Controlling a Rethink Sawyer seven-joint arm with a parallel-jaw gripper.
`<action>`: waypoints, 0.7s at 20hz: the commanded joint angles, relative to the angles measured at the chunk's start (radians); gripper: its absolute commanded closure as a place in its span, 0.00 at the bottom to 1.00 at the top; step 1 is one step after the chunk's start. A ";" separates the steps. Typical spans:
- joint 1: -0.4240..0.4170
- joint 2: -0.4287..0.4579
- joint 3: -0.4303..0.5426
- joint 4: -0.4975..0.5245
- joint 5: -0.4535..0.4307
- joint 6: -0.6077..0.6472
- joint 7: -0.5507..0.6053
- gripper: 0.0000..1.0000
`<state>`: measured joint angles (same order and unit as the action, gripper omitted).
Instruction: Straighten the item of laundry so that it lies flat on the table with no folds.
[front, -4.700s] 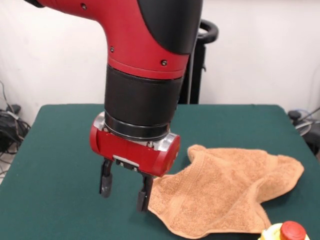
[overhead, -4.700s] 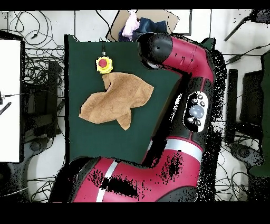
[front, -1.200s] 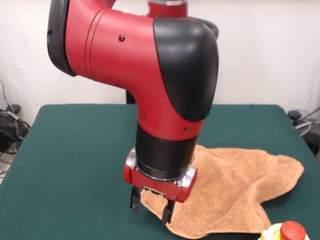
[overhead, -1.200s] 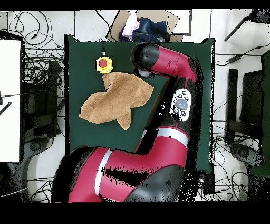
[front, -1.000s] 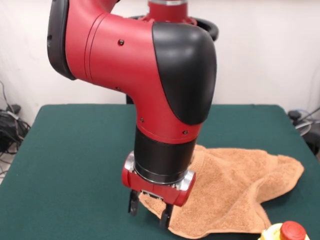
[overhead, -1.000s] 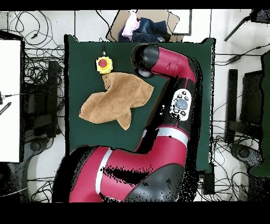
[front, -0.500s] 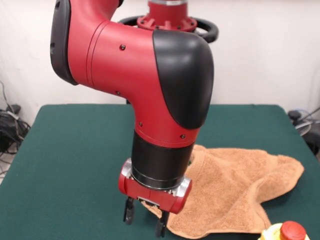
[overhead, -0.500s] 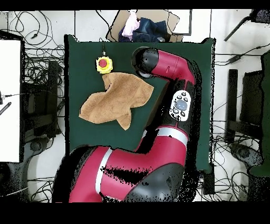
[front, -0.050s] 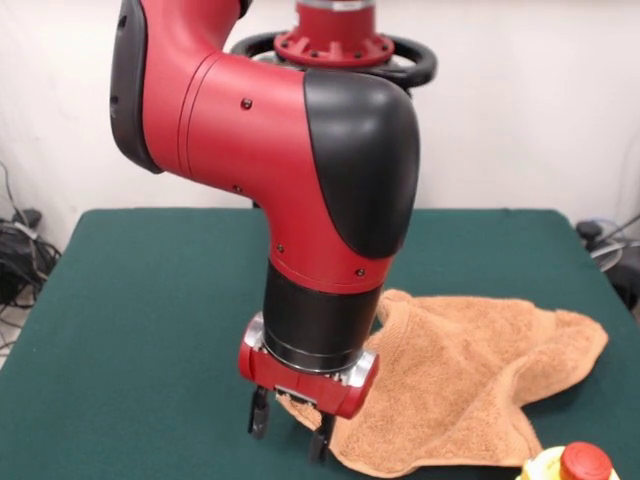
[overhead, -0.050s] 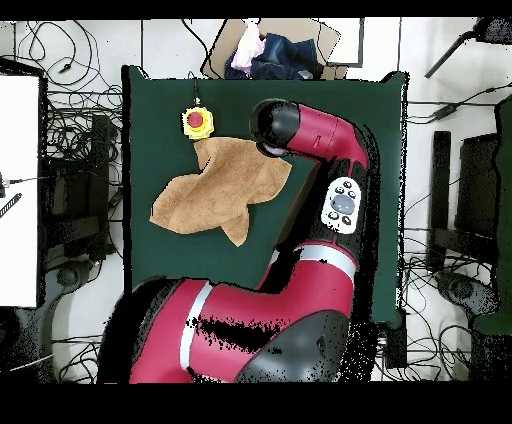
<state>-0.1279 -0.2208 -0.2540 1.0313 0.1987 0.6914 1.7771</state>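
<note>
your pincer (front, -0.050s: 290, 430) is hanging low over the green table (front, -0.050s: 130, 320), its fingers (front, -0.050s: 259, 412) spread apart and in front of the left corner of the orange-tan towel (front, -0.050s: 470, 370); that corner is lying on the table behind them, and you cannot tell whether they are touching it. the towel is lying rumpled on the table's right half, with folds and a raised edge beside the arm. a yellow and red button (front, -0.050s: 572, 465) is sitting just beside its near edge.
</note>
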 joint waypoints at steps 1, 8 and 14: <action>0.010 -0.036 0.129 0.193 0.004 -0.065 0.124 0.00; 0.015 -0.066 0.132 0.235 0.008 -0.038 0.117 0.00; -0.004 -0.080 0.159 0.262 0.006 -0.037 0.081 0.00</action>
<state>-0.1239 -0.2888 -0.2449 1.1370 0.1989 0.6848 1.7771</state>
